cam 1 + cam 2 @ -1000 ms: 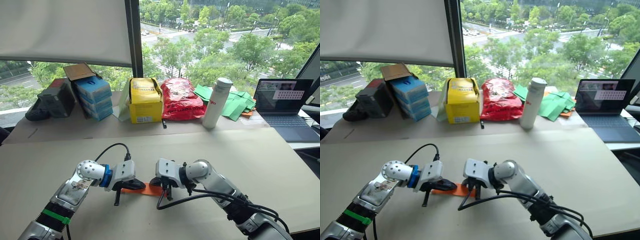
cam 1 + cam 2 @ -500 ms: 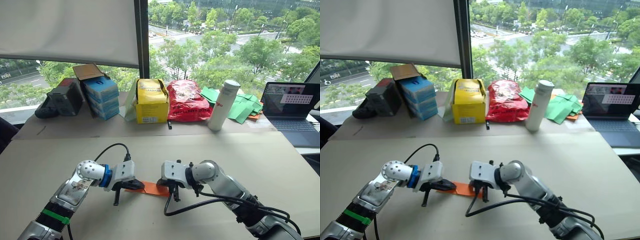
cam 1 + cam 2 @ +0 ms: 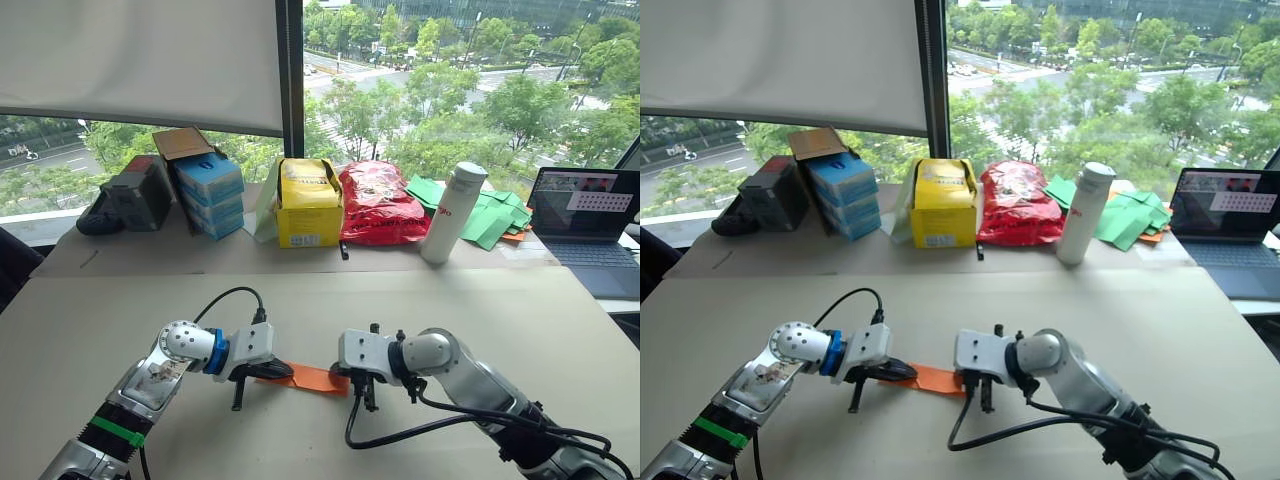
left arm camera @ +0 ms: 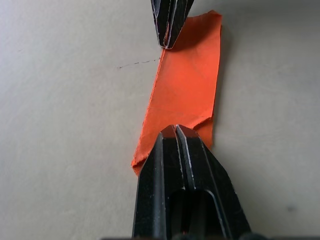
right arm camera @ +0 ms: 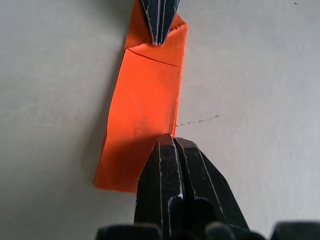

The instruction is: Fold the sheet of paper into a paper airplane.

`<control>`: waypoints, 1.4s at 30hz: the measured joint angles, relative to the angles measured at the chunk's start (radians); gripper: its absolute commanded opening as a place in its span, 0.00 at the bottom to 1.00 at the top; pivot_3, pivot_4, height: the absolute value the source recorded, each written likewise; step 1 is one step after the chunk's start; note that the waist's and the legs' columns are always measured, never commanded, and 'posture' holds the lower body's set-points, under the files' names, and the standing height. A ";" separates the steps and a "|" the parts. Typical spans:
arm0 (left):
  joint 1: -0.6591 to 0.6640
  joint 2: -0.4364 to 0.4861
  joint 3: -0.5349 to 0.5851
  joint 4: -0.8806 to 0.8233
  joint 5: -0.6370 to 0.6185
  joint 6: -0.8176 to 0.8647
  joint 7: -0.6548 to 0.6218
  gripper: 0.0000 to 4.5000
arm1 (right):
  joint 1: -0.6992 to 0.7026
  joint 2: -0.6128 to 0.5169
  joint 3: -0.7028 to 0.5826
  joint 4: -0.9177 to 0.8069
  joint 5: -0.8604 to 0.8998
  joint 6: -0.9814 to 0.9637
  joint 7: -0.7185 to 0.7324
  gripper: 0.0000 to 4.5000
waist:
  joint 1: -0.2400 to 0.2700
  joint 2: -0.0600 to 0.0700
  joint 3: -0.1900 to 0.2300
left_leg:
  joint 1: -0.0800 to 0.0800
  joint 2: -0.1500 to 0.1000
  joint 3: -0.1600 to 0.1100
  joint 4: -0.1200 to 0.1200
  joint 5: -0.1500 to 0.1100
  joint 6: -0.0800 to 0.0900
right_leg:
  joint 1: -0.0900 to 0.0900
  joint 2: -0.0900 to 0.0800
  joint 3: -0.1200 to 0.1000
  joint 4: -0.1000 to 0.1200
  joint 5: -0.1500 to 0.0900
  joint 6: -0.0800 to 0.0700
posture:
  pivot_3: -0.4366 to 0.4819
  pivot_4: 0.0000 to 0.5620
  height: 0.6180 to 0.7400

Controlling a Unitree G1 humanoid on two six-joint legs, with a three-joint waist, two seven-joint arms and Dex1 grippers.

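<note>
**Both pincers pinned opposite ends of the folded orange strip**

Left to right on the near worktop (image 3: 520,330):

- Left pincer (image 3: 262,372): fingers shut together, tips pressed down on the left end of the sheet of paper (image 3: 318,378). Pinning it, not gripping; nothing sat between the fingers.
- Paper: already folded to a narrow strip with layered flaps, lying flat between the two pincers. Long axis ran left-right, straight from one pincer to the other. Left end looked tapered with a small flap, right end squarer.
- Right pincer (image 3: 362,381): also shut, tips on the right end of the strip, same pinning contact.

Both arms were equally close, one at each end, pointing inward at each other along the strip's axis.

Room: bare worktop all round the strip, well apart from the boxes (image 3: 208,192), yellow pack (image 3: 307,202), red bag (image 3: 374,201), bottle (image 3: 446,212), green paper pieces (image 3: 492,216) and laptop (image 3: 590,215) along the far edge. Near edge sat closer, though I judged there was enough room for a lengthwise fold.
</note>
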 measured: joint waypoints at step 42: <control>-0.040 -0.010 -0.005 0.087 0.001 -0.095 -0.003 0.00 | -0.068 0.057 -0.089 -0.062 0.074 0.165 -0.017 0.00 | -0.019 0.001 0.001 | -0.006 0.001 0.000 -0.001 0.001 0.000 | -0.004 -0.002 0.001 -0.003 0.002 0.002 | 0.48 0.27 1.00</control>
